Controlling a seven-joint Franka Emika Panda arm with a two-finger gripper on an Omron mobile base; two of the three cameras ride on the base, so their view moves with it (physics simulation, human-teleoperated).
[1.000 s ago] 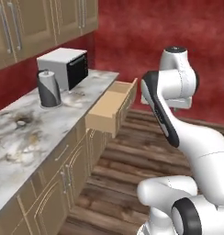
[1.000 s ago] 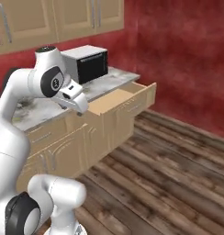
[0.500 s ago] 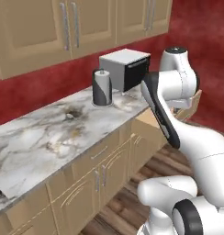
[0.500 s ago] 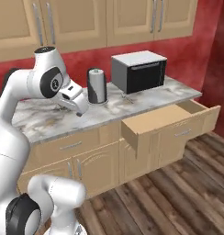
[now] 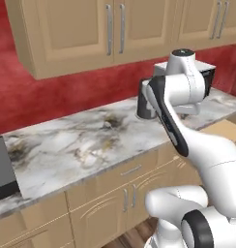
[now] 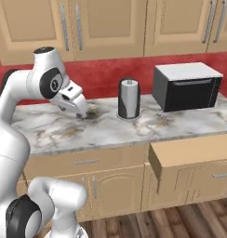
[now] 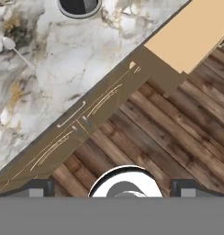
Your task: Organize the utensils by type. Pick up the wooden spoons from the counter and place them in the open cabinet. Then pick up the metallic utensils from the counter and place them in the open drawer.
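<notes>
My gripper (image 6: 79, 110) hangs above the floor in front of the counter (image 6: 110, 131), left of a grey-black cylinder (image 6: 129, 98). In the hand view its dark fingertips (image 7: 38, 186) stand far apart, open and holding nothing. Ahead of it lies a silver metal spoon (image 7: 15, 51) on the marble counter (image 7: 63, 78), well apart from the cylinder (image 7: 79, 4). Another thin metal piece (image 6: 162, 117) lies between the cylinder and the black toaster oven (image 6: 187, 87). The open drawer (image 6: 190, 152) (image 7: 196, 32) juts out under the counter to the right, its pale bottom bare. The wooden spoons and the open cabinet are out of view.
Closed tan wall cabinets (image 6: 101, 28) with silver bar handles hang above the counter. A dark appliance edge (image 5: 3, 169) sits at the counter's far left. Wooden floor (image 7: 169, 133) lies before the base cabinets (image 6: 87, 181).
The whole scene has slid right in both base views, so the base has turned left to face the counter. The drawer now sits far right. The arm keeps its pose.
</notes>
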